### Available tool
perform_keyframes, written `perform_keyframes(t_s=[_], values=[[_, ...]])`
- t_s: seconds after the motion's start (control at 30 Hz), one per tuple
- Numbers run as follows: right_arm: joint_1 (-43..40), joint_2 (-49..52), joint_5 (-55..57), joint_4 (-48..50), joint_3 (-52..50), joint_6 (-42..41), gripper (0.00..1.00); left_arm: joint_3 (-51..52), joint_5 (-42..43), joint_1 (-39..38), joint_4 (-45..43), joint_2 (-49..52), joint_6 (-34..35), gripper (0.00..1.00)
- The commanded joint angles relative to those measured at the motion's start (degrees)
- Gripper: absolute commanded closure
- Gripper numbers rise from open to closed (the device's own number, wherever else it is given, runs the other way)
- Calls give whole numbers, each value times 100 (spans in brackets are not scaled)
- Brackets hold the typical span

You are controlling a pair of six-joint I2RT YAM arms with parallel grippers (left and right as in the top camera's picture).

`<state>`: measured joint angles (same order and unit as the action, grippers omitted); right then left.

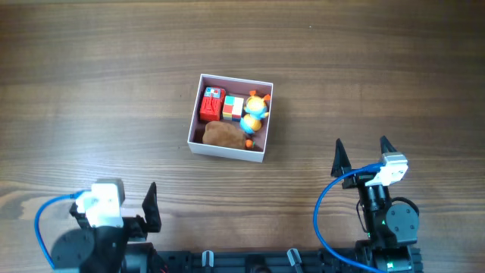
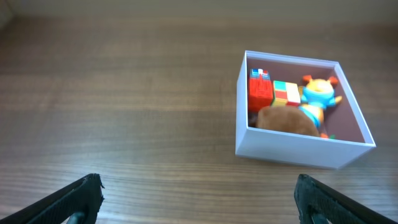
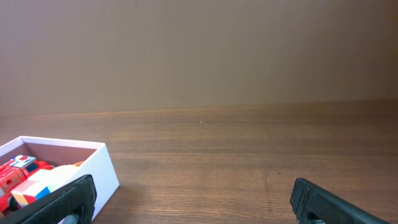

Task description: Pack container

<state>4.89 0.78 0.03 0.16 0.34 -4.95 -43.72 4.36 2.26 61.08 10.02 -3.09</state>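
While left gripper (image 2: 199, 188) and right gripper (image 3: 193, 188) both stand spread wide and empty, container (image 1: 227, 151) sits at the middle of the table (image 1: 91, 76), toys (image 1: 235, 114) inside: likely light, stiff, thin-walled; take by one wall's rim.

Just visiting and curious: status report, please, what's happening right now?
Left gripper open, empty. Right gripper open, empty. Container holds small toys, no gripper touching. Nothing in the way.
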Motion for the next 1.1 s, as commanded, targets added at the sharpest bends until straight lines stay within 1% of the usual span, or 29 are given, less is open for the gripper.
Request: perform_keyframes(t_s=[0.0,0.03,0.13,0.23,0.3,0.33,0.37,0.4,0.43,0.53,0.6,0.67,0.73,0.8,1.07], values=[[13,-13,-7,22,-2,-122,0,953,214,76,-586,-774,55,0],[13,-13,-7,22,-2,-122,0,1182,286,81,-866,-883,55,0],[13,-13,-7,22,-2,-122,0,2022,533,81,-2275,-984,52,0],[13,-13,-7,22,-2,-120,0,2979,708,81,-4297,-984,52,0],[13,-13,-7,22,-2,-120,0,3523,743,81,-5399,-984,50,1],[13,-13,-7,24,-2,-120,0,3700,754,81,-5755,-984,52,0],[13,-13,-7,22,-2,-120,0,4000,826,74,-6295,-984,44,0],[13,-13,-7,24,-2,-120,0,4157,885,74,-6502,-984,28,0],[13,-13,-7,22,-2,-120,0,4332,892,74,-6616,-984,35,0],[13,-13,-7,22,-2,-122,0,4341,868,74,-6096,-986,57,0],[13,-13,-7,22,-2,-122,0,4341,699,74,-6015,-984,98,0],[13,-13,-7,22,-2,-120,0,4341,0,74,-5982,-986,546,0],[13,-13,-7,22,-2,-120,0,4341,-391,74,-5899,-986,702,0],[13,-13,-7,22,-2,-120,0,4341,-339,74,-5659,-986,702,0],[13,-13,-7,24,-2,-120,0,4341,-317,74,-5672,-970,699,0]])
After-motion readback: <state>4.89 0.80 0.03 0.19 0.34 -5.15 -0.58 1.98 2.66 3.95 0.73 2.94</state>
